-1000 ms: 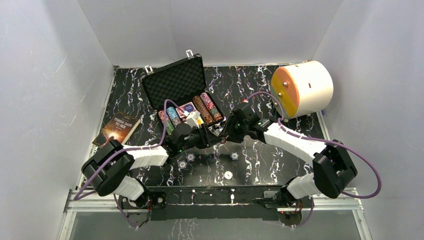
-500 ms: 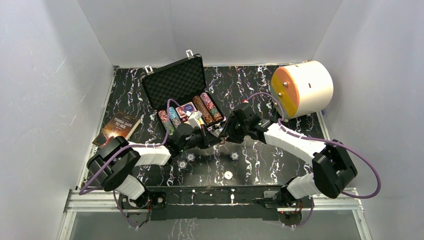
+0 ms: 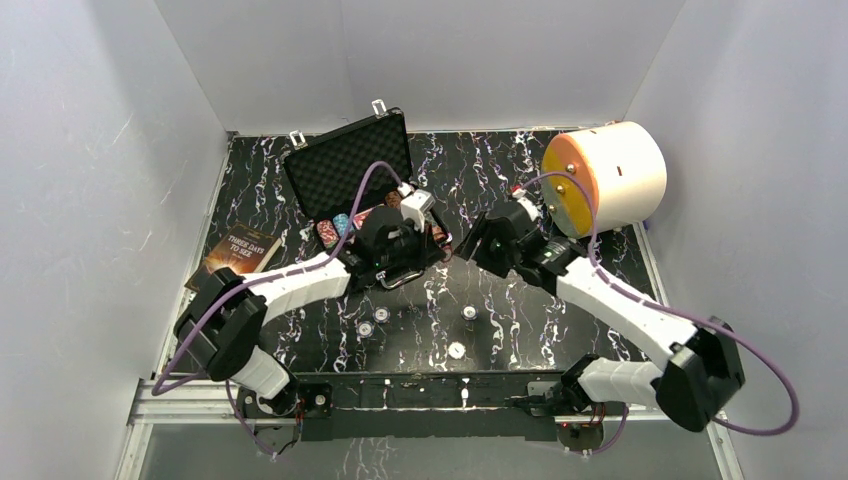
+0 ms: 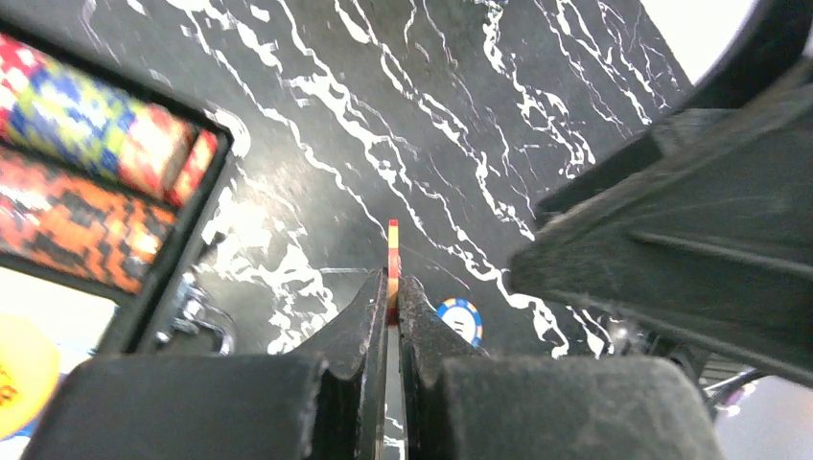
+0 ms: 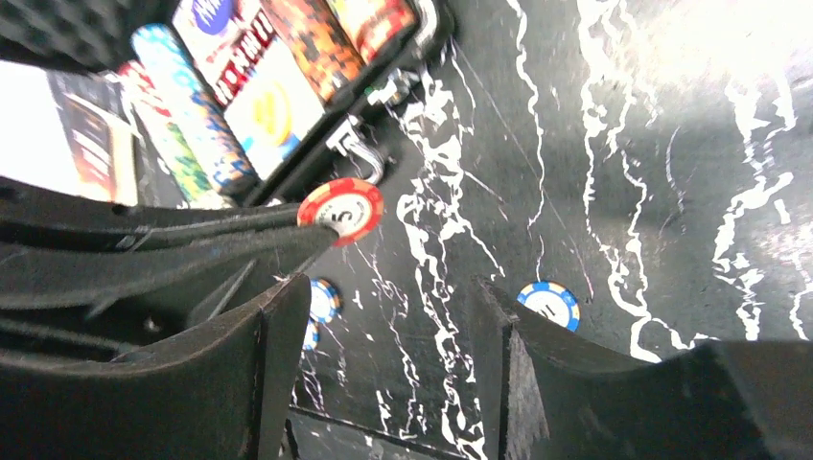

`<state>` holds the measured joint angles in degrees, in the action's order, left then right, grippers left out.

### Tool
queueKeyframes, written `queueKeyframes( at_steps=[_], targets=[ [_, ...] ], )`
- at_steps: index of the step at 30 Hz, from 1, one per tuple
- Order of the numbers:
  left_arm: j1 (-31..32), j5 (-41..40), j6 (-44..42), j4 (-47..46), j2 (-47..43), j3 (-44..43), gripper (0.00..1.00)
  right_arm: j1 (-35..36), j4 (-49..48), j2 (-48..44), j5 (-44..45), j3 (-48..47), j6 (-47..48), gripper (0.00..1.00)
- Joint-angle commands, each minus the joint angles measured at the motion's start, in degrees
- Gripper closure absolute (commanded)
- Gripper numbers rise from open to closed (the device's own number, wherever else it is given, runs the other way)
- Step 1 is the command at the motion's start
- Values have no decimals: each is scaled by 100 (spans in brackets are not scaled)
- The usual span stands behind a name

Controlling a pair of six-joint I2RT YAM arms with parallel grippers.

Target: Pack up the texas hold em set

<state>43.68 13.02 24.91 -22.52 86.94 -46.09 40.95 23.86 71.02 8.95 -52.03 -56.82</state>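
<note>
The red poker chip (image 5: pixel 340 211) was pinched on edge between the closed fingers of the left gripper (image 4: pixel 392 287). It was held above the black marbled table (image 3: pixel 470 160), just beside the near right corner of the open chip case (image 3: pixel 350 165). The case's tray held rows of chips (image 5: pixel 187 105) and card decks (image 5: pixel 254 91). The right gripper (image 5: pixel 388 287) hung close by, facing the left one, its jaws spread wide with nothing between them. Several blue-and-white chips (image 3: pixel 381 314) lay loose on the table nearer the arm bases, apart from the case. A book (image 3: pixel 238 256) lay left of the case, and a white drum with an orange end (image 3: pixel 605 178) sat at the far right.
</note>
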Motion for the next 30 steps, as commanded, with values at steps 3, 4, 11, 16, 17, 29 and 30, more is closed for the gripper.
queueKeyframes(
  at_steps=[3,4,11,16,17,29,30],
  targets=[
    [-367,518,-1919,1769,432,-1178,100,-26,16,-853,1026,120,-28,31],
    [-405,533,-2117,1972,569,-1411,100,-26,26,-920,1068,161,-43,31],
    [-543,674,-3106,3199,1681,-3065,100,-33,62,-1045,964,373,-145,31],
    [-545,98,-3360,3555,2120,-3619,100,-23,92,-920,790,378,-137,31],
    [-545,63,-3377,3570,2156,-3660,100,-25,82,-903,770,384,-142,31],
    [-541,-301,-3542,3501,2320,-3707,100,-27,41,-799,702,396,-110,31],
    [-544,-307,-3556,3496,2336,-3736,100,-29,40,-788,689,404,-115,31]
  ],
)
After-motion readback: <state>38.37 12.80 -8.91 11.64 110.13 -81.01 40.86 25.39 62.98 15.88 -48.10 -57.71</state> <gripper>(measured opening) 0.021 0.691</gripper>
